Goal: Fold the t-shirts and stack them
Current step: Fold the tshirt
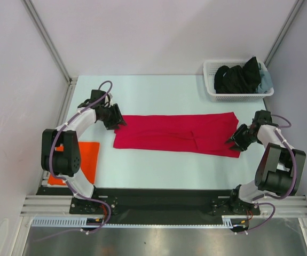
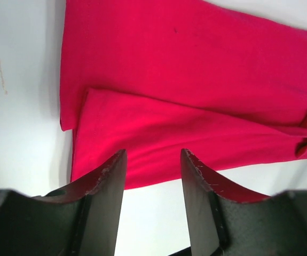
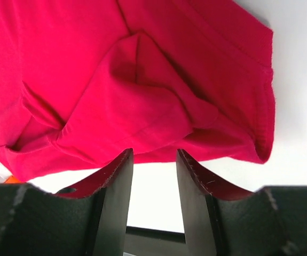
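From above, the crimson t-shirt [image 1: 177, 134] lies across the middle of the table [image 1: 158, 96], folded into a long band that runs left to right. The orange t-shirt [image 1: 88, 157] lies flat at the near left edge, partly hidden behind the left arm. A white lattice basket [image 1: 210, 92] stands at the far right corner with dark cloth [image 1: 238, 77] heaped in it. The left gripper [image 1: 117, 121] sits at the band's left end and the right gripper [image 1: 236, 140] at its right end. In the left wrist view the left gripper [image 2: 153, 160] has its jaws spread. The crimson t-shirt [image 2: 196, 80] lies beyond them, one layer folded over another, and its near hem shows in the gap. A faint brownish streak [image 2: 2, 74] marks the bare table to the left; it is not readable as writing. In the right wrist view the right gripper [image 3: 154, 157] is likewise spread. The crimson t-shirt [image 3: 89, 80] lies bunched in soft creases beyond its tips, the stitched hem curving down the right side. Whether either gripper touches the cloth cannot be told.
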Available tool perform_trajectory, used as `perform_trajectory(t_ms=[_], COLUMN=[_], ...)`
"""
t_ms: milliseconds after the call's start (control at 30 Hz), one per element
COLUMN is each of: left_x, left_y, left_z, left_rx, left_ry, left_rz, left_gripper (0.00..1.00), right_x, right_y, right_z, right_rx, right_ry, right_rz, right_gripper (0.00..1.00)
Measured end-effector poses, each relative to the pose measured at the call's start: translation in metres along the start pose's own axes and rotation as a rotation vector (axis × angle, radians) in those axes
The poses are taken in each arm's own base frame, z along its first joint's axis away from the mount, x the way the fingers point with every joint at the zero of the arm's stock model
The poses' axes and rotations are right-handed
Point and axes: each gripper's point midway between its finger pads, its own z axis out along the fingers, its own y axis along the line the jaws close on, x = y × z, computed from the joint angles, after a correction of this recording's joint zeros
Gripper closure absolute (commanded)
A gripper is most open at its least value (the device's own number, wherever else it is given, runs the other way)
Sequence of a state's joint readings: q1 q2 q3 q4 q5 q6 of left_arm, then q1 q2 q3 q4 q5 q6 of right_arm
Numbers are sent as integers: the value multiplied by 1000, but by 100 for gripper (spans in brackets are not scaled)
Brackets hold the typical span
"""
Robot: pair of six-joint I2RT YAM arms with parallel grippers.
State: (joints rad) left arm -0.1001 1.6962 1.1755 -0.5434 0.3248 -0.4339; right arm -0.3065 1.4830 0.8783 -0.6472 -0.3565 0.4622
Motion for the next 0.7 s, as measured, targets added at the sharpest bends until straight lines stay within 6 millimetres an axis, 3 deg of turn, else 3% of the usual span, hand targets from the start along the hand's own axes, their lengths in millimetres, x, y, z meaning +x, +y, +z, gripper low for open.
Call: perform_trajectory(t_ms=[533, 700], left_x=[6, 5], left_y=[4, 9], left_z=[-1, -3], left_rx=[-19, -52], left_ry=[21, 21], left_rz=[12, 27], left_gripper=[54, 44], right_x=[-5, -5], right_y=[-10, -10], right_z=[22, 22], right_rx=[16, 17], right_ry=[23, 24], right_rz=[35, 36], right_gripper=[56, 56])
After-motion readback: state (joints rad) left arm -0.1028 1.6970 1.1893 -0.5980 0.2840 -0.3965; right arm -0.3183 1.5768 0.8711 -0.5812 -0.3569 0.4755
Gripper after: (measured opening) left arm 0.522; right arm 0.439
